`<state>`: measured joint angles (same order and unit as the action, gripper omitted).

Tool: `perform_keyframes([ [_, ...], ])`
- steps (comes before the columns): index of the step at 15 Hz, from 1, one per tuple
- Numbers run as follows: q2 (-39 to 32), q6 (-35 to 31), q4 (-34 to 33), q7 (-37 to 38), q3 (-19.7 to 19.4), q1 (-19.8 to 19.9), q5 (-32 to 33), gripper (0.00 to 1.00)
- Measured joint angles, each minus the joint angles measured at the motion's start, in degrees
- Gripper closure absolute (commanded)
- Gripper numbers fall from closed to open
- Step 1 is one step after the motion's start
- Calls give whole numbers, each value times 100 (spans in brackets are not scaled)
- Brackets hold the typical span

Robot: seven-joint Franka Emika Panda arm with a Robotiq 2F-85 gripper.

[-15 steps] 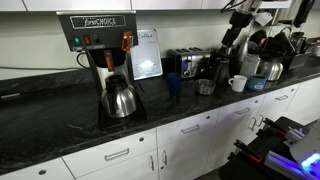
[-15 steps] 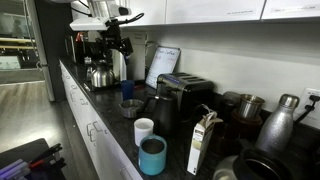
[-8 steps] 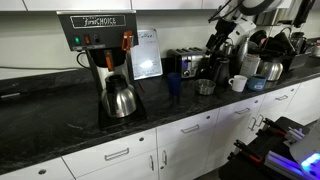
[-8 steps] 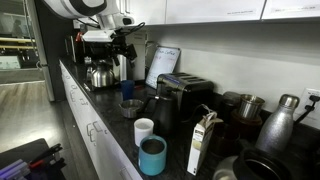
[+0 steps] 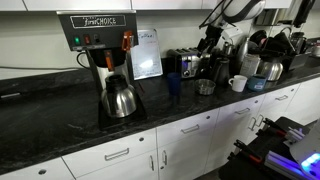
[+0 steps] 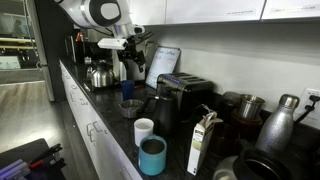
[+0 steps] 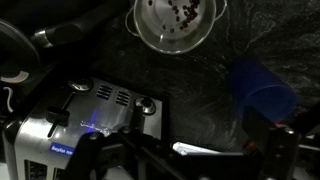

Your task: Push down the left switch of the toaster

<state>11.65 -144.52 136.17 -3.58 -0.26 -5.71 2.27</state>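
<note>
The toaster [image 5: 185, 63] is a low silver box with dark top slots, standing against the back wall; it also shows in an exterior view [image 6: 185, 93]. In the wrist view the toaster [image 7: 75, 120] lies at lower left, with a round knob [image 7: 147, 103] on its silver face. My gripper [image 5: 208, 42] hangs in the air above and just beside the toaster, also seen in an exterior view [image 6: 130, 60]. In the wrist view its fingers [image 7: 185, 158] are spread wide and hold nothing. It touches nothing.
A black coffee brewer [image 5: 100, 40] with a steel carafe [image 5: 120, 100] stands further along the counter. A blue cup [image 7: 262, 85] and a steel bowl [image 7: 175, 22] sit near the toaster. A white mug [image 5: 238, 83], a kettle, cups and a carton [image 6: 203, 145] crowd the counter's other end.
The arm has swung along the counter towards the toaster, and the gripper now hangs close above it. Nothing on the counter has moved.
</note>
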Motion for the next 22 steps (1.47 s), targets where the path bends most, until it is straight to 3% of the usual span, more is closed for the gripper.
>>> perform_keyframes([
  [14,-212,-33,-203,165,13,56,-64,0],
  [22,-1360,-1115,-838,1162,-8,177,178,0],
])
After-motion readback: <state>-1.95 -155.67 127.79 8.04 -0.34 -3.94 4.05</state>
